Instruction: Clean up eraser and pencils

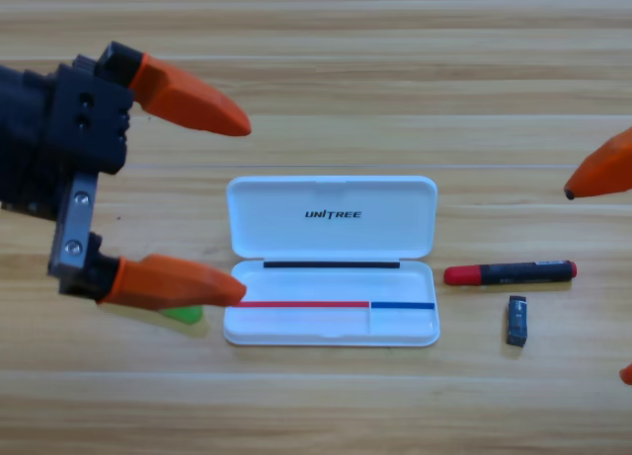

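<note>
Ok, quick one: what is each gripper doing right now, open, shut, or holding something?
Left gripper: open, holding nothing, jaws spread wide left of the white case, above the green pencil.
Right gripper: open, empty, waiting at the right edge.

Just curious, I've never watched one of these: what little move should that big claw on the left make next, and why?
Probably lower the left claw, open, onto the green pencil peeking out under its lower jaw, left of the open white case. Nothing lies in the case yet.

Left arm reaching in from the left edge, its pincer (235, 200) large in view, orange jaws spread wide apart, right pincer (624, 267) drawn back at the right edge, only jaw tips showing
</note>
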### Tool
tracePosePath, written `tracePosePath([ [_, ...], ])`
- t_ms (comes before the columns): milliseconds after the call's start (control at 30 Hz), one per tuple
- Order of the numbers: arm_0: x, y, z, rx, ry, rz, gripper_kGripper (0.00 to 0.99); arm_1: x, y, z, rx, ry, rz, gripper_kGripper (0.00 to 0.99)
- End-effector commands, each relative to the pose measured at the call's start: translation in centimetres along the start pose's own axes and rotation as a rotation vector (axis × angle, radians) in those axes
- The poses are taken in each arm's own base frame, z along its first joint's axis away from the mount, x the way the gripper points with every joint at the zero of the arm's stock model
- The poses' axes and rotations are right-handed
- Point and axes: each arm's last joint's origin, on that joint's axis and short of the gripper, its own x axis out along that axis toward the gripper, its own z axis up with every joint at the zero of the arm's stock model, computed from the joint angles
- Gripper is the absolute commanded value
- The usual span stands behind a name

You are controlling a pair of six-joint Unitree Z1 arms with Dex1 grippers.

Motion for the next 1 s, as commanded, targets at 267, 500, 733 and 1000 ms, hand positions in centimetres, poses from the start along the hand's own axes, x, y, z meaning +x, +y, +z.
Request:
tracePosePath([
  [267,1.0,-0.3,-0.1,0.028,0.041,-0.033,0.988,1.3,0.2,-0.7,0.027,0.039,0.024,0.986],
  [500,0.8,0.0,0.1,0.067,0.069,0.0,0.989,1.7,-0.1,-2.3,0.146,0.107,-0.039,0.986],
  [733,-0.5,2.2,2.6,0.179,0.178,0.071,0.988,1.9,-1.8,-3.6,0.33,0.229,-0.276,0.986],
  [1000,-0.5,6.3,0.2,0.322,0.379,0.152,0.988,5.3,-6.3,-4.8,0.663,0.397,-0.495,0.986],
])
